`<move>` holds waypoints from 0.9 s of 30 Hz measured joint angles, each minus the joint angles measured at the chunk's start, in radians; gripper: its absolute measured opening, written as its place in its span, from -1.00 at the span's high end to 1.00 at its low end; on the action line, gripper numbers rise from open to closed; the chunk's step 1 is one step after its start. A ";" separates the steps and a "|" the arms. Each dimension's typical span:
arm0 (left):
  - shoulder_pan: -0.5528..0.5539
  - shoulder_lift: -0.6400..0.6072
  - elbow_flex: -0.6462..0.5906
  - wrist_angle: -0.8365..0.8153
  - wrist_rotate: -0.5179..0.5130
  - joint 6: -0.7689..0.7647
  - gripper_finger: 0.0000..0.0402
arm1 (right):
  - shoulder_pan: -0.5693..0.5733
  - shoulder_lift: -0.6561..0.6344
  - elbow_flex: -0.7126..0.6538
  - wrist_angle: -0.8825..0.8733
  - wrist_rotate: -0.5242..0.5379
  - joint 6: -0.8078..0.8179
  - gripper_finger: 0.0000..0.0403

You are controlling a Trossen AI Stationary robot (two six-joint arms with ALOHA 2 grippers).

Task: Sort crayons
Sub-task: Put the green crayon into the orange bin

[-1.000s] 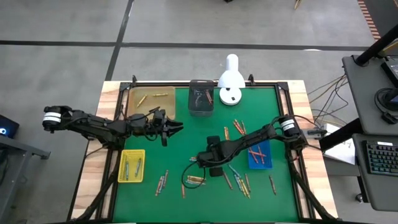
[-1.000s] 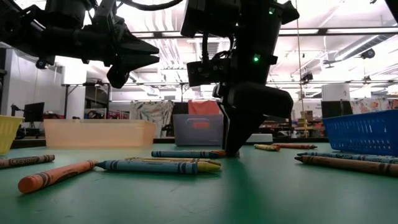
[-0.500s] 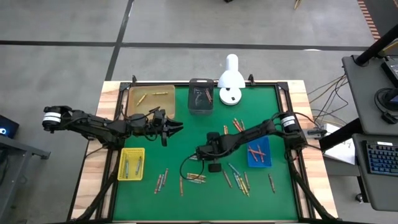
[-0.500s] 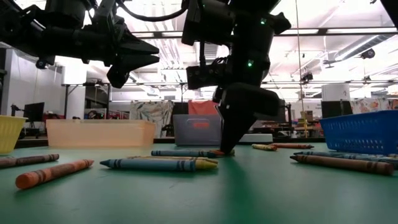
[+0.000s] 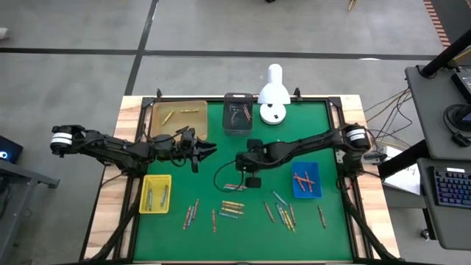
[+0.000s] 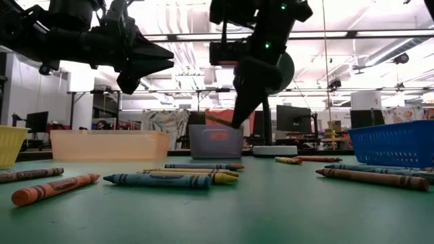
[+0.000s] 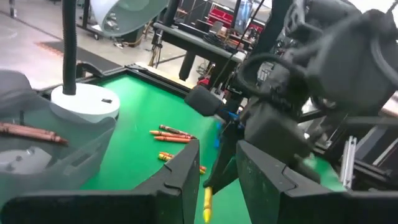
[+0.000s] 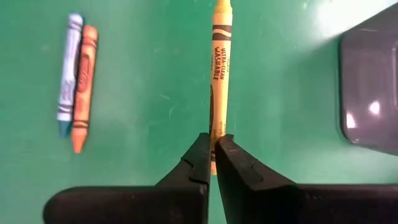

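Holding a yellow crayon (image 8: 220, 68) by one end, pinched between the right gripper (image 8: 210, 163) fingers, closed tight on it, with most of its length sticking out past the tips. It's lifted clear of the green mat (image 5: 221, 154), near the table's middle, just in front of the grey bin (image 5: 238, 115). I'd judge it light and stiff but waxy under its paper wrapper, so it could slip or swing in a grip this near the end; a hold closer to the middle would sit steadier, and a hard squeeze could snap it. The right arm reaches in from its side, stretched low across the table, wrist pointing the crayon left and slightly upward in the low view. More crayons lie loose on the mat at the near side (image 5: 232, 208), some already in the yellow tray (image 5: 144, 208), the blue tray (image 5: 296, 194) and the tan bin (image 5: 157, 125). The left gripper (image 5: 209, 149) hangs partly open and empty above the mat, beside the tan bin, waiting.
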 joint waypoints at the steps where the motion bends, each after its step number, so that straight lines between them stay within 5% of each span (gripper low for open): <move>1: 0.000 0.000 0.000 0.001 0.000 0.012 0.56 | -0.004 -0.015 -0.015 0.026 -0.002 0.000 0.96; 8: 0.000 0.000 0.000 0.011 0.002 0.074 0.56 | -0.005 -0.151 -0.225 0.381 -0.009 -0.004 0.96; 17: -0.011 0.000 0.000 0.058 0.113 0.159 0.36 | -0.004 -0.241 -0.482 1.046 -0.066 -0.087 0.96; 27: -0.037 0.095 0.000 0.278 0.118 0.208 0.14 | -0.005 -0.234 -0.447 1.206 -0.126 -0.153 0.96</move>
